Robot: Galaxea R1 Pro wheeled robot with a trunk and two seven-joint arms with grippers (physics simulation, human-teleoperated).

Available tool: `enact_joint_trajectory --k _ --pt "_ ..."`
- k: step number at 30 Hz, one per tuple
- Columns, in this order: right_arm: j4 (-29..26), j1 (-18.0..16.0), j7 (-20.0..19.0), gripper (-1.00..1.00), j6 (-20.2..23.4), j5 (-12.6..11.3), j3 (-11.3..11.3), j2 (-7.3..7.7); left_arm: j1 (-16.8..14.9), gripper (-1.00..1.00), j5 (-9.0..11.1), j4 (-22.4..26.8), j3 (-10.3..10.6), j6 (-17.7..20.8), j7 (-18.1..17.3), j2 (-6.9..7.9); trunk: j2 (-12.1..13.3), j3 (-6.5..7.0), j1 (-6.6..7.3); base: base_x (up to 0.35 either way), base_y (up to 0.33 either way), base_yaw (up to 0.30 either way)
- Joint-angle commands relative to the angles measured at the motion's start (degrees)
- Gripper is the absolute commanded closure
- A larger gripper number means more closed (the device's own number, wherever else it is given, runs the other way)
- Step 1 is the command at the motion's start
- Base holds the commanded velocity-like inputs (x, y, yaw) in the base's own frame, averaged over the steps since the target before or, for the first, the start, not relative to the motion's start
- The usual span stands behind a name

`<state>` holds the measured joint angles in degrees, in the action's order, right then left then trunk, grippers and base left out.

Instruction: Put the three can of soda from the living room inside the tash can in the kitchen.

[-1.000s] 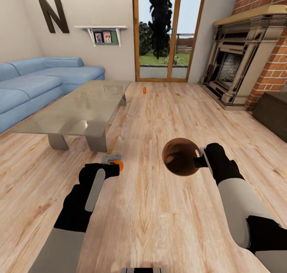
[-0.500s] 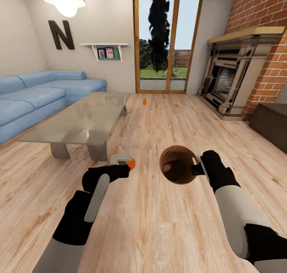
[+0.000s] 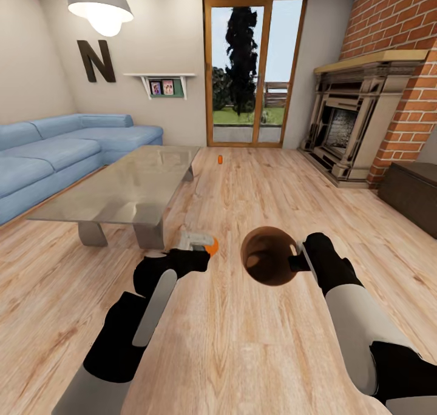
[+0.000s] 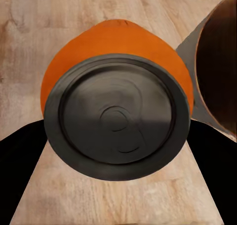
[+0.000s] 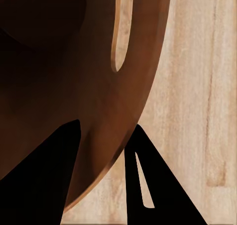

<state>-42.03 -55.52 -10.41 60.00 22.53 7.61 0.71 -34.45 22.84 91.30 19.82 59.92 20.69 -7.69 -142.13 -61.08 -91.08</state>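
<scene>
The left gripper (image 3: 203, 249) has its fingers (image 4: 19, 170) pinching an orange soda can (image 4: 116, 116), one dark finger on each side of it; in the left wrist view the can's dark circular end faces the camera, with the orange wall bulging behind it. In the head view the can shows as a small orange shape at the tip of the left arm, held above the floor and just beside the trash can (image 3: 268, 256). The right gripper (image 3: 298, 262) has its fingers (image 5: 44, 180) pressed onto the rim of the trash can, one finger inside the wall and one outside, so the bin hangs tilted in the air with its mouth turned toward the camera. The bin is copper-brown, round and smooth, with a thin rim and a shaded interior. A second orange can (image 3: 220, 158) stands far off on the wood-plank floor (image 3: 255, 336), near the glass doors (image 3: 254, 69). To the left stands a glass-topped coffee table (image 3: 121, 184) on grey legs, with a blue corner sofa (image 3: 54, 154) behind it. A brick column (image 3: 400, 75) with a fireplace (image 3: 346, 124) is at the right, and a pendant lamp (image 3: 100, 5), a large letter N and a small wall shelf mark the pale wall.
</scene>
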Motion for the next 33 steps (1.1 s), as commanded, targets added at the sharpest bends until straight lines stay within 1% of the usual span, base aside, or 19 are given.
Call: enact_joint_trajectory --k 1,2,6,10,14,16,17,18,21,22,23,24,26,28,29,30,33 --pt "0.0 0.4 -0.3 1.0 0.0 -0.6 -0.1 0.0 0.0 1.0 -0.4 0.0 1.3 0.1 0.0 0.02 0.0 0.01 0.01 0.0 0.0 0.0" --pt "0.0 0.7 -0.3 1.0 0.0 -0.6 -0.1 0.0 0.0 1.0 -0.4 0.0 1.8 0.1 0.0 0.03 0.0 0.01 0.01 0.0 0.0 0.0" --pt "0.0 1.1 -0.3 1.0 0.0 -0.5 -0.3 0.0 0.0 1.0 -0.4 0.0 2.4 0.1 -0.2 0.04 0.0 0.01 0.01 0.0 0.0 0.0" --pt "0.2 1.2 -0.1 1.0 0.0 -0.5 -0.3 -0.04 0.0 1.0 -0.4 0.0 2.6 0.1 -0.4 0.04 0.0 0.01 0.01 0.0 0.0 0.0" --pt "2.5 1.3 0.0 1.0 0.0 -0.5 -0.2 0.07 0.0 1.0 -0.1 0.1 2.7 0.1 -1.1 0.04 0.0 0.01 0.01 0.0 0.0 0.0" --pt "3.9 1.2 0.0 1.0 0.0 -0.5 -0.1 0.23 0.0 1.0 2.1 0.1 2.7 0.1 -2.0 0.04 0.0 0.01 0.01 0.0 0.0 0.0" --pt "4.5 1.2 0.0 1.0 0.0 -0.5 0.0 0.27 0.0 1.0 4.7 0.1 2.9 0.1 -2.3 0.04 0.0 0.01 0.01 0.0 0.0 0.0" --pt "5.0 1.2 0.0 1.0 0.0 -0.5 0.0 0.2 -0.1 1.0 9.6 0.1 3.2 0.1 -2.7 0.04 0.0 0.01 0.01 0.0 0.0 0.0" --pt "5.2 1.2 0.0 1.0 0.0 -0.5 0.0 0.13 -0.1 1.0 14.9 0.1 3.7 0.1 -2.8 0.11 0.0 0.01 0.01 0.0 0.0 0.0" --pt "5.3 1.2 0.0 1.0 0.0 -0.5 -0.1 0.08 -0.2 1.0 17.7 0.1 4.0 0.1 -2.8 0.32 0.0 0.01 0.01 0.0 0.0 0.0" --pt "5.4 1.2 0.0 1.0 0.0 -0.5 -0.1 0.07 -0.2 1.0 19.7 0.1 4.1 0.1 -2.9 0.6 0.0 0.01 0.01 0.0 0.0 0.0" --pt "5.4 1.2 0.0 1.0 0.0 -0.5 -0.1 0.07 -0.2 1.0 20.9 0.1 4.2 0.1 -2.9 0.84 0.0 0.01 0.01 0.0 0.0 0.0" --pt "5.5 1.2 0.0 1.0 0.0 -0.5 -0.1 0.08 -0.2 1.0 21.8 0.1 4.3 0.1 -2.9 1.03 0.0 0.01 0.01 0.0 0.0 0.0" --pt "5.6 1.2 0.0 1.0 0.0 -0.5 -0.1 0.13 -0.3 1.0 23.7 0.1 4.4 0.1 -3.0 1.27 0.0 0.01 0.01 0.0 0.0 0.0" --pt "5.6 1.2 0.0 1.0 0.0 -0.5 -0.1 0.14 -0.4 1.0 24.3 0.1 4.4 0.1 -3.1 1.3 0.0 0.01 0.01 0.0 0.0 0.0" --pt "5.7 1.2 0.0 1.0 0.0 -0.5 -0.1 0.17 -0.4 1.0 25.5 0.1 4.5 0.1 -3.1 1.35 0.0 0.01 0.01 0.0 0.0 0.0" --pt "5.9 1.2 0.0 1.0 0.0 -0.5 -0.1 0.26 -0.6 1.0 27.0 0.1 4.5 0.1 -3.1 1.48 0.0 0.01 0.01 0.0 0.0 0.0"
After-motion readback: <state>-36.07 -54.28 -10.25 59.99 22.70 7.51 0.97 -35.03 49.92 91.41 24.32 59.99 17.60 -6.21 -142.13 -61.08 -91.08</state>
